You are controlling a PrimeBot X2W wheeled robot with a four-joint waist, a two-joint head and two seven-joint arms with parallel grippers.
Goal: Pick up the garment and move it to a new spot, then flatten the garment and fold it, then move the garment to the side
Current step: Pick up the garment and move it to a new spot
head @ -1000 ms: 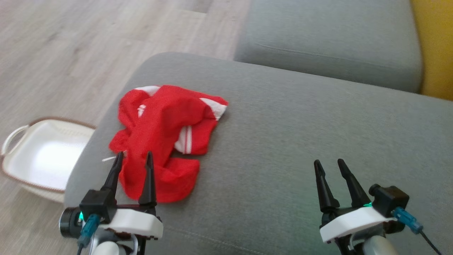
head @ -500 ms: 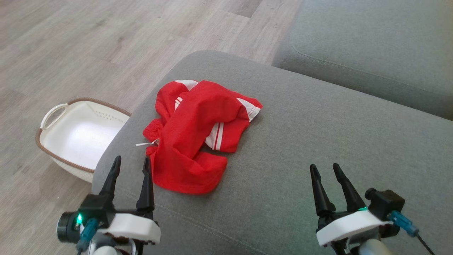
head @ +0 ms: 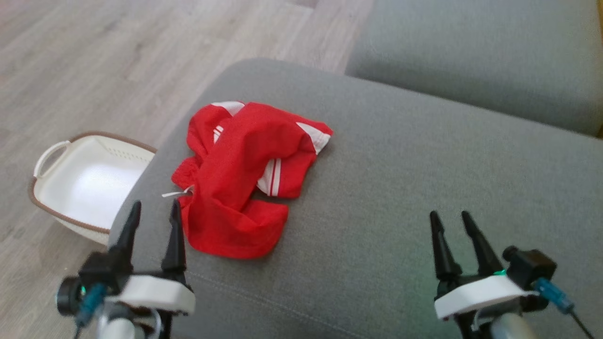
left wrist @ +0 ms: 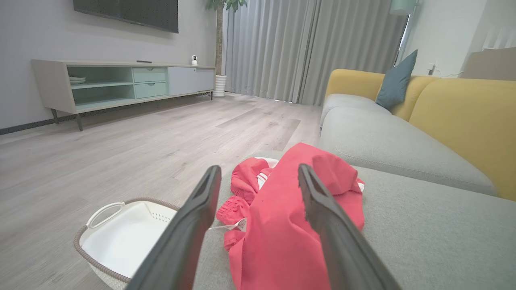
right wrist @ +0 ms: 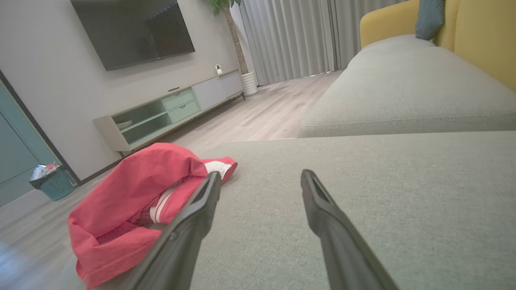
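The head view has swung, yet the crumpled red shorts [head: 240, 179] lie untouched left of centre on the grey sofa cushion [head: 400, 179], the left gripper [head: 156, 202] now just beside their lower-left edge and the right gripper [head: 449, 213] at lower right, both spread empty, so the pickup hasn't begun.

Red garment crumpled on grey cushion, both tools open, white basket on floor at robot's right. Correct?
No: the white basket sits on the floor at the robot's left, per the head view. Rest holds: red garment crumpled on the grey cushion, left tool and right tool open.
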